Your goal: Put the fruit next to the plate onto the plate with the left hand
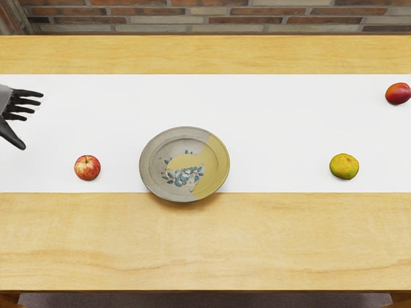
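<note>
Your left hand [11,114] sits at the picture's left edge, its 4 fingers spread wide and pointing right, thumb angled downward, holding nothing. You'll see the red apple [87,167] on the white runner [270,109], near the patterned plate [151,160] on its left (not touching). It's round, with no clear long axis, stem dimple facing up.

Pale wooden worktop [205,244] crossed by a broad white strip [270,115], backed by a red-brown brick wall [192,16], grey floor [205,300] below its near edge.
</note>
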`<action>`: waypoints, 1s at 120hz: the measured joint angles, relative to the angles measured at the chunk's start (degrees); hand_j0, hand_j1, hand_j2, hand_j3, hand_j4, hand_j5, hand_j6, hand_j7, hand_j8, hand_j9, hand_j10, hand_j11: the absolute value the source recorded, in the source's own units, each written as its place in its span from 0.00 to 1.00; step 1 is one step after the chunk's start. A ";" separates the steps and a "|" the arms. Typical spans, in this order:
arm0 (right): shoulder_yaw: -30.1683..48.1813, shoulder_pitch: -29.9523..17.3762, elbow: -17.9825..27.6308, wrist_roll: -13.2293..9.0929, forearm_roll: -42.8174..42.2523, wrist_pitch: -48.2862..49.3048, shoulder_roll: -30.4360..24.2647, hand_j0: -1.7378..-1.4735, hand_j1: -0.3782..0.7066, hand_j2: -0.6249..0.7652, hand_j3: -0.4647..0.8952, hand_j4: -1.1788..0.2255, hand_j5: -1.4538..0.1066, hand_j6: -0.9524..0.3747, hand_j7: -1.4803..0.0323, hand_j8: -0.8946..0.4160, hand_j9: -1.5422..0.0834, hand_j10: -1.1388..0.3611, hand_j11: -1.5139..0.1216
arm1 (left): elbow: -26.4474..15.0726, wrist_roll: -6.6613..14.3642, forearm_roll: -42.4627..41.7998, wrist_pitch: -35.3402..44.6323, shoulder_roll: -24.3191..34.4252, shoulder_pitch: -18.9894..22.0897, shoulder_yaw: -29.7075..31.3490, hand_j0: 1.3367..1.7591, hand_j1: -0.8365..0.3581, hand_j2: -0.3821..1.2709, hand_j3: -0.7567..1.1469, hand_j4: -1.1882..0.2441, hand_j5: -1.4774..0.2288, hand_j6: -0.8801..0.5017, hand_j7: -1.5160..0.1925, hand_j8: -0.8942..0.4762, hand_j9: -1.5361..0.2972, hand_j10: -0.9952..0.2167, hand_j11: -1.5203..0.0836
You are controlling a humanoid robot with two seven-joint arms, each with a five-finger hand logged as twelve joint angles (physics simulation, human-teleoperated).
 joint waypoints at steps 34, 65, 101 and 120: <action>0.00 -0.30 -0.43 -0.01 0.05 -0.01 0.00 0.30 0.03 0.45 0.34 0.84 0.93 0.72 0.98 0.68 0.95 0.76 0.93 | 0.03 1.85 0.22 0.00 0.09 -0.06 0.09 0.76 0.99 0.23 0.40 0.82 0.86 0.63 0.88 0.64 0.83 0.81 0.94; 0.00 -0.35 -0.52 0.00 0.06 -0.02 0.00 0.30 0.03 0.45 0.34 0.84 0.93 0.72 0.98 0.68 0.95 0.76 0.93 | -3.73 -0.48 -3.55 0.68 -1.28 -16.10 22.44 0.76 0.98 0.23 0.40 0.82 0.85 0.62 0.88 0.64 0.83 0.81 0.94; 0.00 -0.36 -0.52 0.00 0.07 -0.02 0.00 0.30 0.03 0.45 0.34 0.84 0.93 0.72 0.98 0.68 0.95 0.76 0.93 | -12.43 -9.54 -7.68 20.04 -7.47 -26.34 46.12 0.76 0.94 0.24 0.40 0.79 0.82 0.59 0.84 0.61 0.80 0.77 0.90; 0.00 -0.36 -0.52 0.00 0.07 -0.02 0.00 0.30 0.03 0.45 0.34 0.84 0.93 0.72 0.98 0.68 0.95 0.76 0.93 | -17.80 -11.64 -8.60 39.25 -12.16 -26.34 54.67 0.76 0.92 0.24 0.40 0.77 0.81 0.58 0.83 0.59 0.78 0.76 0.89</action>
